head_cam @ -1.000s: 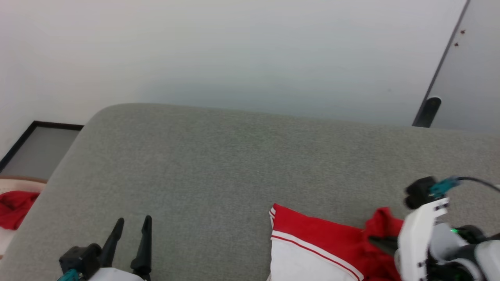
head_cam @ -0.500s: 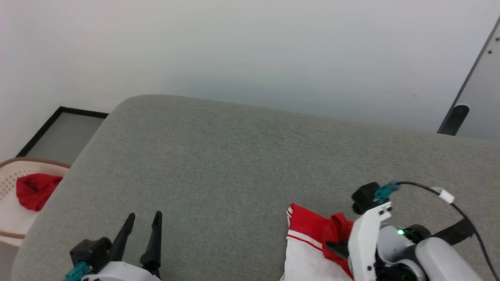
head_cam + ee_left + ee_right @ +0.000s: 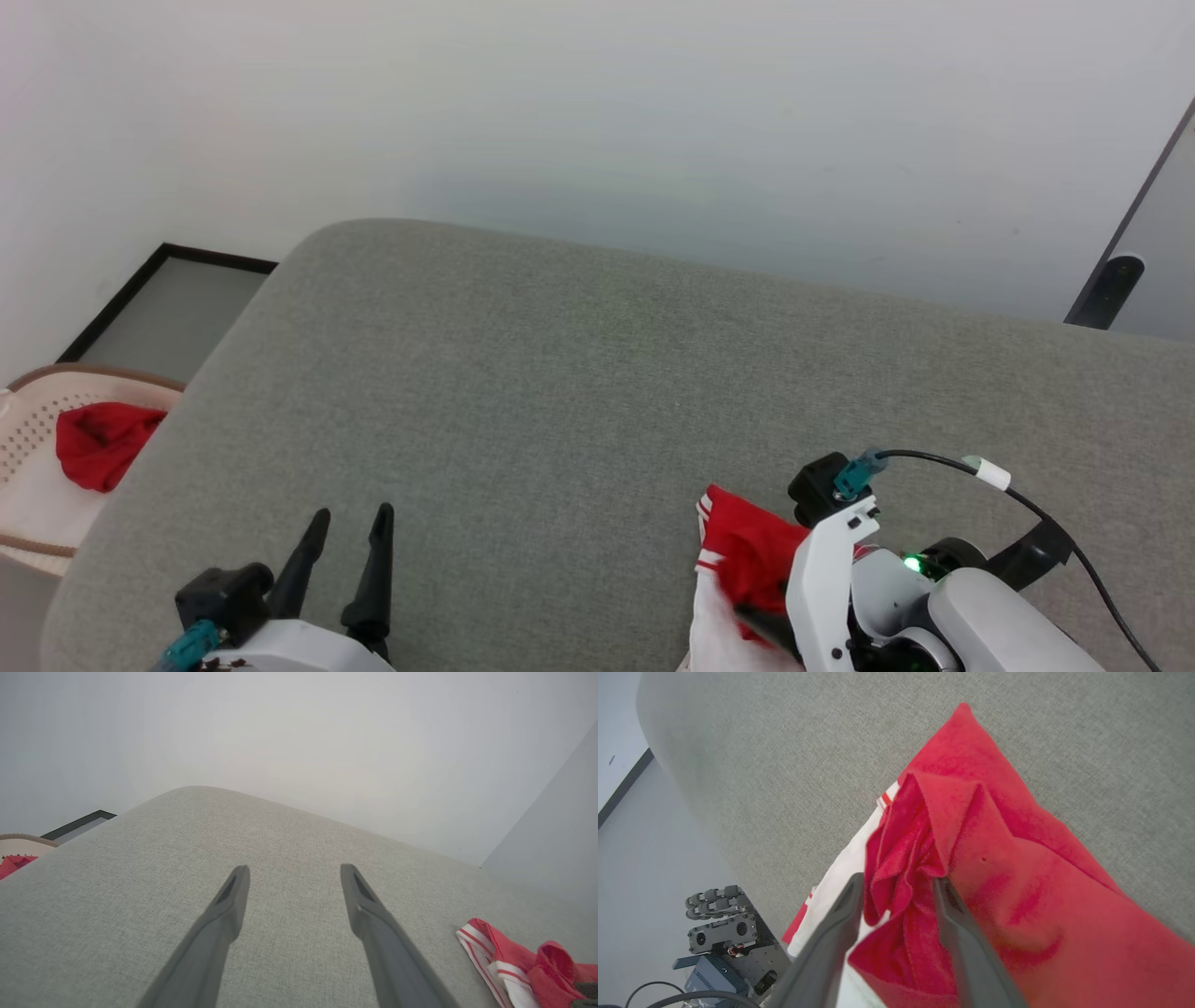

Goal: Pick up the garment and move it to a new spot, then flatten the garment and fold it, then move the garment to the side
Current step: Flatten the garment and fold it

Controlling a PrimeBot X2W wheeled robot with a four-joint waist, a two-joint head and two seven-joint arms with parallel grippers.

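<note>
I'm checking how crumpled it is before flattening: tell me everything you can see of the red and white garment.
The garment is soft, towel-like red cloth with a white panel and red-and-white stripe trim. It lies crumpled, not flat, on the grey cushion, on the robot's right side. A bunched red fold stands between the parted fingers of the right tool.

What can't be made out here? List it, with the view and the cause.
garment: head view, the bottom edge and the right arm hide most of it.
right gripper: right wrist view, a red fold sits between its fingers; gripped or loose, unclear.
basket: head view, cut by the left edge.
</note>
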